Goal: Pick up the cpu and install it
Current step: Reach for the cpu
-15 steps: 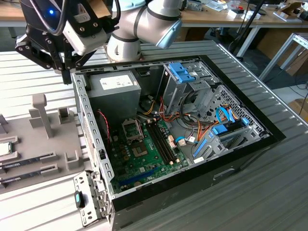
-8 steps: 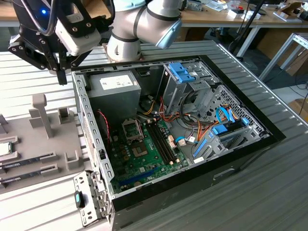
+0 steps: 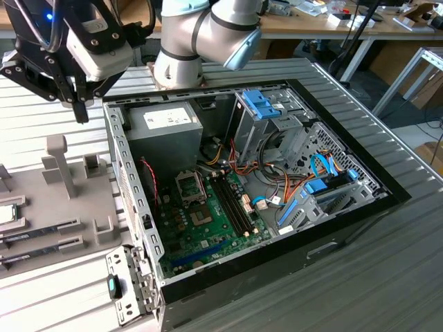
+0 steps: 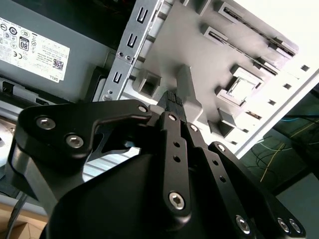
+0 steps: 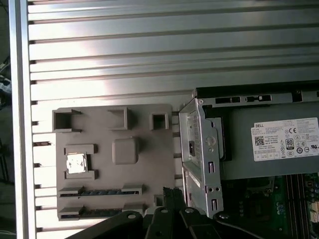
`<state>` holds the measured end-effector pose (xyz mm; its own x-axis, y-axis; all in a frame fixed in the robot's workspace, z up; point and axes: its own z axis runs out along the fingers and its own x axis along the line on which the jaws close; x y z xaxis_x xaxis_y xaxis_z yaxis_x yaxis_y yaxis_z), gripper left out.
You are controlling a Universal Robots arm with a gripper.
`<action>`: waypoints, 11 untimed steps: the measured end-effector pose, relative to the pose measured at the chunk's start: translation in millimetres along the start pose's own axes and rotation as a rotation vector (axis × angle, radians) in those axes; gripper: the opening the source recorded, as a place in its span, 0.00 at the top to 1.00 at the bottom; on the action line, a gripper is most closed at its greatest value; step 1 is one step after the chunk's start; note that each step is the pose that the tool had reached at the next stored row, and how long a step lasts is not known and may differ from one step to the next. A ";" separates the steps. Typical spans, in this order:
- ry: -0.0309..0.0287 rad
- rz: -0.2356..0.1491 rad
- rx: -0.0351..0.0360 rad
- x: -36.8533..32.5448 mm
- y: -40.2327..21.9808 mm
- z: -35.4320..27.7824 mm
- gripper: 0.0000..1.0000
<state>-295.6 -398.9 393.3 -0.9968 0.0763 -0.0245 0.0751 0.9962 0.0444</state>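
In the exterior view the tool (image 3: pixel 81 111) hangs off the arm (image 3: pixel 208 31) at about ten o'clock from the open computer case (image 3: pixel 291 228), above the ribbed metal counter (image 3: pixel 387 270) and near the case's corner. Its two black fingers are drawn in to a narrow point, pressed together with nothing between them. Both wrist views show the same closed pair, the tool (image 4: pixel 172 95) with ribbed pads (image 4: pixel 171 94) and the tool (image 5: pixel 169 191) over the edge of the grey tray (image 5: pixel 99 130), just beside the case's perforated metal frame (image 5: pixel 199 144).

The cpu (image 3: pixel 5 214) lies flat in its square pocket on the tray (image 3: pixel 83 200), at about nine o'clock from the case and roughly seven o'clock from the tool, well apart from the fingers. In both wrist views the cpu (image 5: pixel 76 163) (image 4: pixel 242 88) shows its silvery top, untouched, with the memory sticks (image 5: pixel 99 192) seated in slots in the neighbouring tray row.

Inside the case, the grey power supply (image 3: pixel 166 128) sits at eleven o'clock of the interior, the green motherboard (image 3: pixel 208 221) lies at about six o'clock from it, and the black socket frame (image 3: pixel 190 187) rests on the board between them, with no chip in it.
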 end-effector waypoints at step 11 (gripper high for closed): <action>0.0001 0.000 0.0000 9.3 -0.7 -0.3 0.89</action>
<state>-304.9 -398.9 393.3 -0.9968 0.0763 -0.0245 0.0752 0.9962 0.0443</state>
